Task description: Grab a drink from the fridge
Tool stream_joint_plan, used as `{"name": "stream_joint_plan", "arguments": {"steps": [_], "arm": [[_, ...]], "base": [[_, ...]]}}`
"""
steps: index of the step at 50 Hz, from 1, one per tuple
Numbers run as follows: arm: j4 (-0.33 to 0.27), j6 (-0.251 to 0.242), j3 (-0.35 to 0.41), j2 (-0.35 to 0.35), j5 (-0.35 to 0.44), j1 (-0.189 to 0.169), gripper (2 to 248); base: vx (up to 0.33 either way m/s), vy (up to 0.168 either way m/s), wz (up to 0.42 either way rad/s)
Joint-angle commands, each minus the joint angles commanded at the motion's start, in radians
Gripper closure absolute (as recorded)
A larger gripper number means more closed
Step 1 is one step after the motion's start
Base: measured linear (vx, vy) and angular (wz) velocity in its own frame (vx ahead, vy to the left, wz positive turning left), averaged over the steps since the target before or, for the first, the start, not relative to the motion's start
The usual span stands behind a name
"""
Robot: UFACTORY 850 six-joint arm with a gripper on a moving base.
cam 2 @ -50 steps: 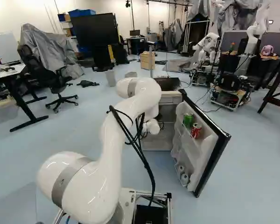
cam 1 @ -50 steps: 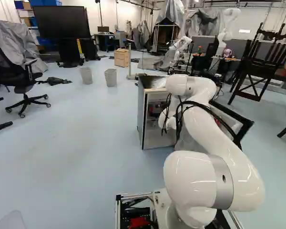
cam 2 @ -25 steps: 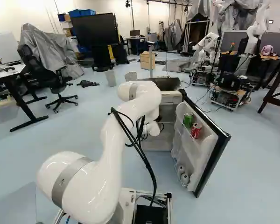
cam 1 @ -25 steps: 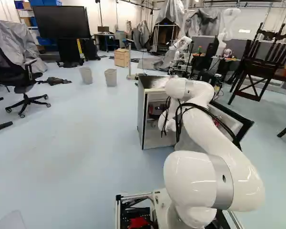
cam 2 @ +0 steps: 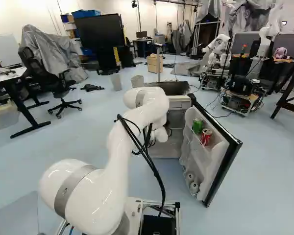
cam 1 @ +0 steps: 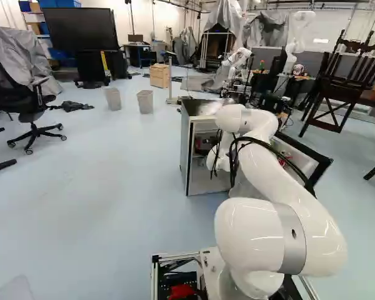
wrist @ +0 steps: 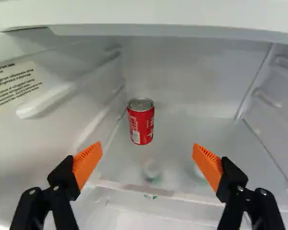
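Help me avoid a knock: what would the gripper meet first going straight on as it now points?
Probably the red can, standing on the shelf ahead, roughly in line with the gap between the open jaws of the gripper. Depth is unclear, so it might touch the shelf first.

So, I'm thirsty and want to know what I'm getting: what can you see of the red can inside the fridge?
The red can looks like metal, with white markings and a silver top. It stands upright on a smooth, pale shelf, near one side wall. The open gripper faces it without touching. I can't tell whether it has been opened.
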Motion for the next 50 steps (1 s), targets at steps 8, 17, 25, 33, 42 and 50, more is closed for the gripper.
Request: {"name": "stream_joint_plan", "arguments": {"steps": [8,17,25,33,42,50], "arm": [[0.000,0.000,-0.025,-0.014,0.000,0.003,3],[0.000,0.000,-0.053,-0.029,0.000,0.007,3],[0.000,0.000,-0.079,-0.044,0.000,0.011,3],[0.000,0.000,-0.105,-0.058,0.000,0.014,3],[0.000,0.000,-0.136,-0.075,-0.003,0.018,3],[0.000,0.000,-0.164,-0.091,-0.009,0.020,3]], "base": [[0.000,0.000,0.000],[0.000,0.000,0.000],[0.000,0.000,0.000],[0.000,0.000,0.000],[0.000,0.000,0.000],[0.000,0.000,0.000]]}}
